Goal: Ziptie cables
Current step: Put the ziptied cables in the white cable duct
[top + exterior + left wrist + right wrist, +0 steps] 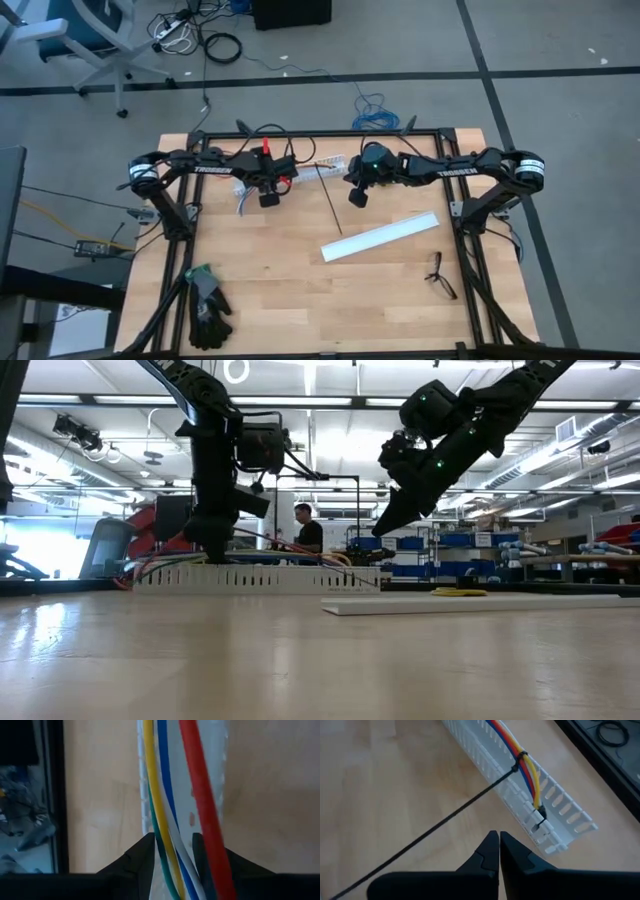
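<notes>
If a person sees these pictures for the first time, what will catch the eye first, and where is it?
First the coloured cables, lying in a white slotted channel at the table's far edge, with the black ziptie looped around them and its long tail trailing over the wood. The left end effector grips the cables, while the right end effector hangs shut and empty above the tail.

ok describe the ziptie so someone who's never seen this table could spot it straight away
Start at the white slotted channel lying across the far part of the wooden table, between the two arms. The cables run along it, and near its end a thin black strip is looped around them. That is the ziptie: its long straight tail slants out over the bare wood, the only black line crossing there.
</notes>
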`<state>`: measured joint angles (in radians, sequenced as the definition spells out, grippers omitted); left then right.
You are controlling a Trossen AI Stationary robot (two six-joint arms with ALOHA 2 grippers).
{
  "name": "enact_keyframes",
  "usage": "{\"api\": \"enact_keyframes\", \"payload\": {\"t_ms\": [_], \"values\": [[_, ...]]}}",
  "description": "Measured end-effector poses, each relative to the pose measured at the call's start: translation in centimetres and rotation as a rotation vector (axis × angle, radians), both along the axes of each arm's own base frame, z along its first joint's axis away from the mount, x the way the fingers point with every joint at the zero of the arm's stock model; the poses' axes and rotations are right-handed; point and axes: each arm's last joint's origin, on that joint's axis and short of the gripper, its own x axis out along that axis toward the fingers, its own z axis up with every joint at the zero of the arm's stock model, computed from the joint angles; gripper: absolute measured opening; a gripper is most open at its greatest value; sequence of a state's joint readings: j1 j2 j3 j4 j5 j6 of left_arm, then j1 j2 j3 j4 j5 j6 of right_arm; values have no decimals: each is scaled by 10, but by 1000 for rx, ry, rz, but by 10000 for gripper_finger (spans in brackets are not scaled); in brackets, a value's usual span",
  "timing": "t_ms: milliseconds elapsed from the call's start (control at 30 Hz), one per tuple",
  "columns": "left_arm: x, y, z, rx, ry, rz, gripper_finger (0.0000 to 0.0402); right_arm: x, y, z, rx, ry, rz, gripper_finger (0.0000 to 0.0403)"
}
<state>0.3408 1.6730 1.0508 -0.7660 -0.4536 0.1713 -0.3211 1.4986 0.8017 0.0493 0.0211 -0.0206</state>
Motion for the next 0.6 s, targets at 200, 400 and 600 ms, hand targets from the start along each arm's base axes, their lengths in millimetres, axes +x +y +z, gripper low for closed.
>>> {"api": "enact_keyframes", "payload": {"t_ms": [200, 400, 600], "values": [[-2, -5, 10, -129, -106, 12, 143, 2, 8, 0, 8, 2, 32, 1], [-4, -1, 18, -152, -193, 80, 143, 5, 16, 0, 14, -1, 56, 1], [-4, -1, 18, -209, -218, 113, 143, 7, 25, 0, 28, -3, 75, 4]]}}
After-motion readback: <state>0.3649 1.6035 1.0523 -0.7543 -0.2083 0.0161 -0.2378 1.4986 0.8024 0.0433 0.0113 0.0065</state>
